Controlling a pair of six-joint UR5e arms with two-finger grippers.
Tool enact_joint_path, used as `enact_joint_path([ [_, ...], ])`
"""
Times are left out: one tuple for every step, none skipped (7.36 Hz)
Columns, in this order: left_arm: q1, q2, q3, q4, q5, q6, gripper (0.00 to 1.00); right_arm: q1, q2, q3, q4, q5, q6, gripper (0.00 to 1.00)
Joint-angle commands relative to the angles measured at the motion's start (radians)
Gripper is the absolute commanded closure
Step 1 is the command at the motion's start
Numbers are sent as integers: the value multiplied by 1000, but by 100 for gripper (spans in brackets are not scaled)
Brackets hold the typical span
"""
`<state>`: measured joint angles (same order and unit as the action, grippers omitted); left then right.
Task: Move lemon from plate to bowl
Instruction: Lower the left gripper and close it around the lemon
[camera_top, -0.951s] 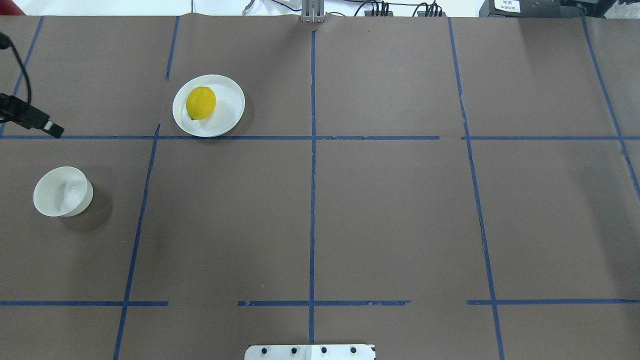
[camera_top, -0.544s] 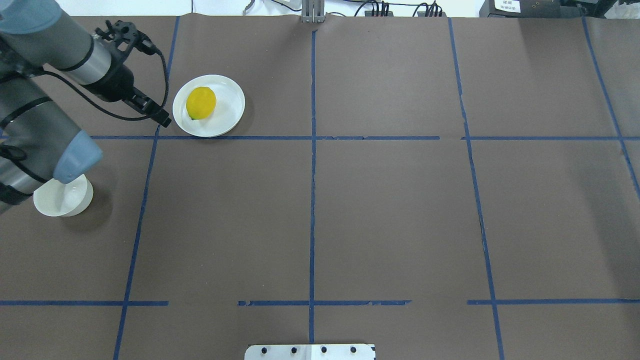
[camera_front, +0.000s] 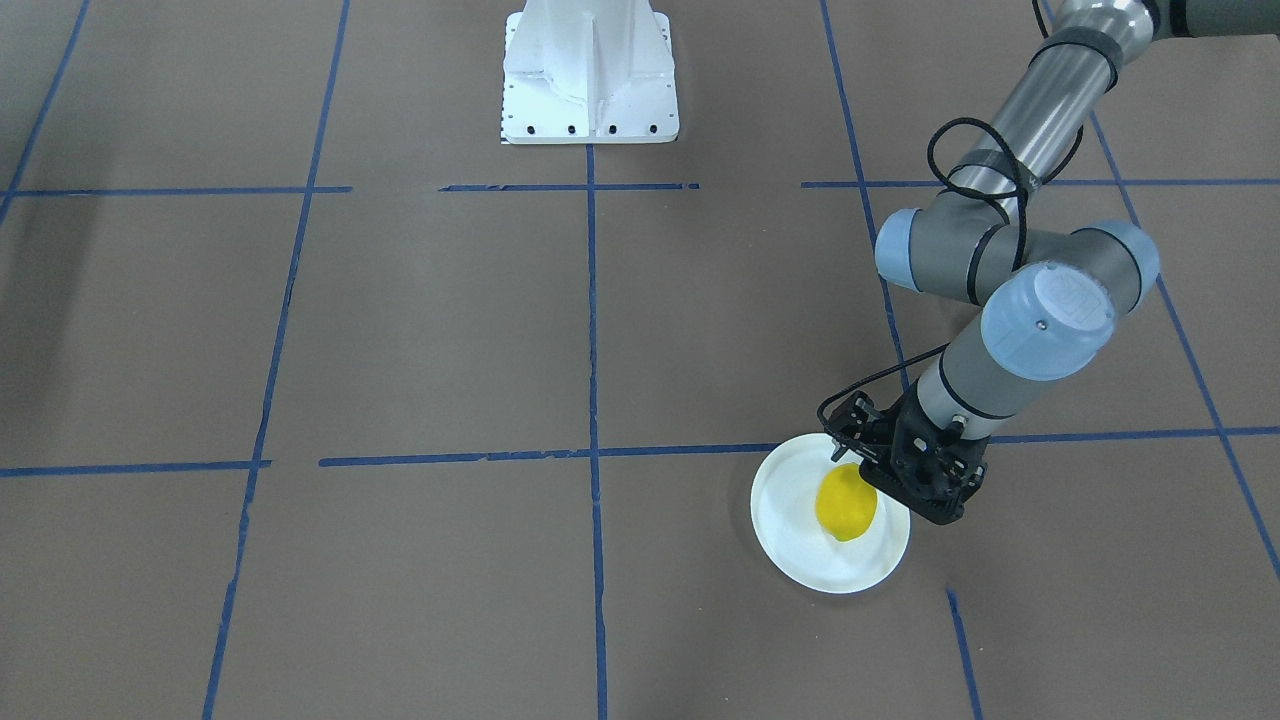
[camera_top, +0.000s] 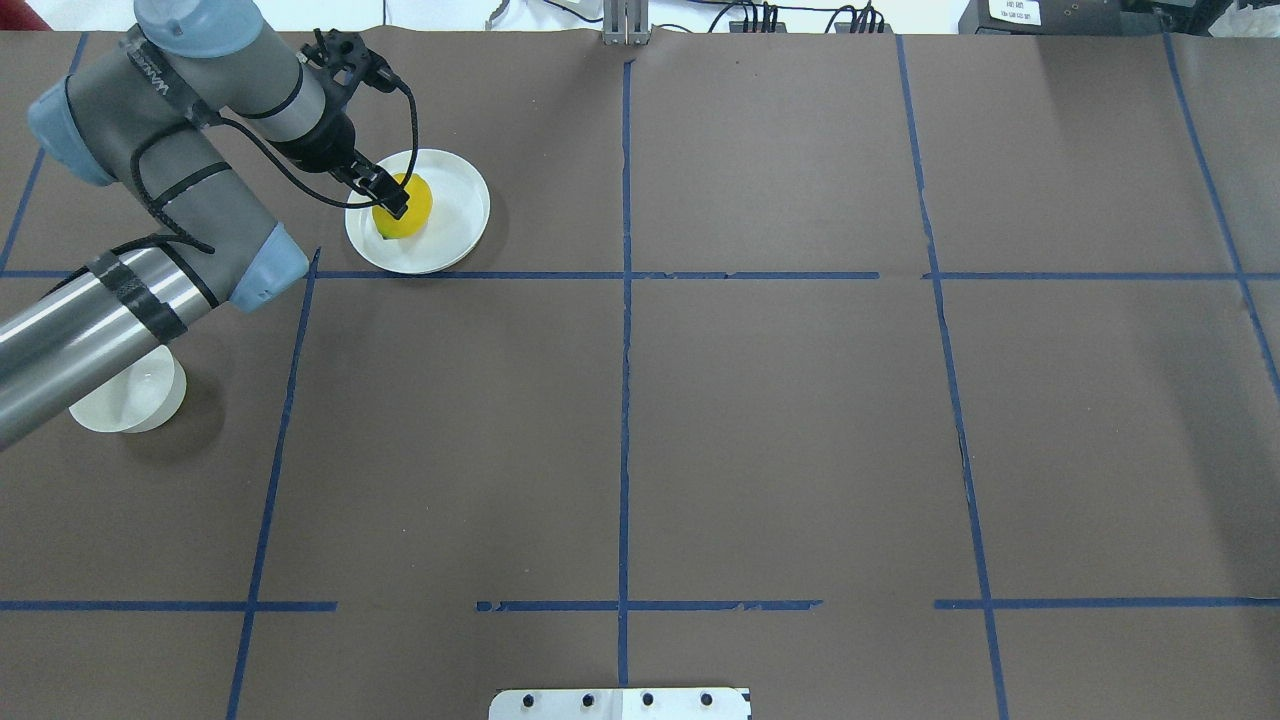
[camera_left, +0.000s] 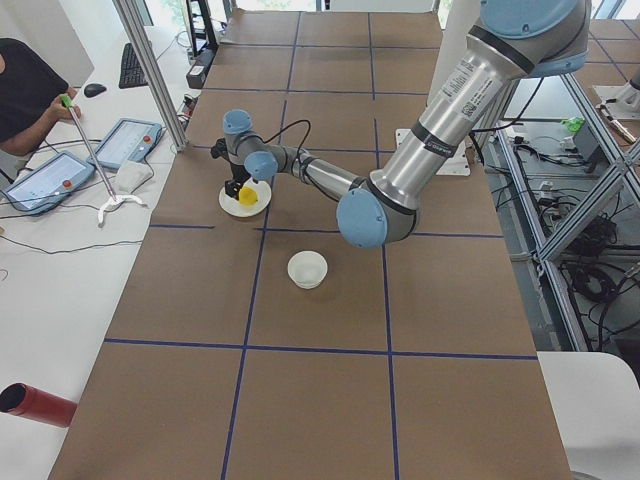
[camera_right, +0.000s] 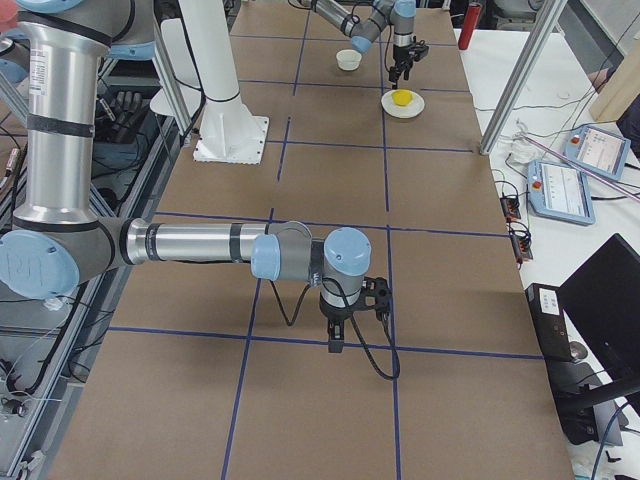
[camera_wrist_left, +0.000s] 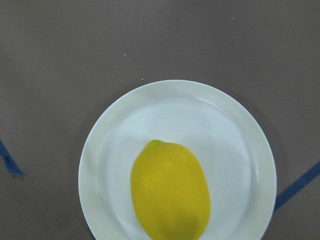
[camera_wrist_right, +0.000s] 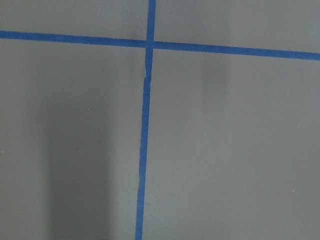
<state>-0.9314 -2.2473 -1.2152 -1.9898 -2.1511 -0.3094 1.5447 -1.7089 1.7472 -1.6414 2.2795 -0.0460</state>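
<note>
L gripper (camera_top: 393, 203) swung in over dimpled oval lemon (camera_top: 412, 213) on glossy round plate (camera_top: 455, 215); open/closed unclear

A "UR" logo marks the left arm's blue joint cap (camera_front: 1050, 315) (other lettering too blurred to read).

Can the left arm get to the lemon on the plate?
Probably yes. The left gripper hangs just over the lemon, which lies alone on the plate with nothing covering it.
</note>
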Motion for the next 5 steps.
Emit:
enact_joint_path([
  [2, -34, 66, -24, 0, -3, 1, 0, 0, 0, 0, 0, 0, 0],
  [2, -47, 97, -46, 0, -3, 1, 0, 0, 0, 0, 0, 0, 0],
  [2, -73, 142, -63, 0, -3, 1, 0, 0, 0, 0, 0, 0, 0],
  [9, -75, 146, -72, 0, -11, 1, 0, 0, 0, 0, 0, 0, 0],
  [28, -72, 148, -73, 0, -34, 1, 0, 0, 0, 0, 0, 0, 0],
])
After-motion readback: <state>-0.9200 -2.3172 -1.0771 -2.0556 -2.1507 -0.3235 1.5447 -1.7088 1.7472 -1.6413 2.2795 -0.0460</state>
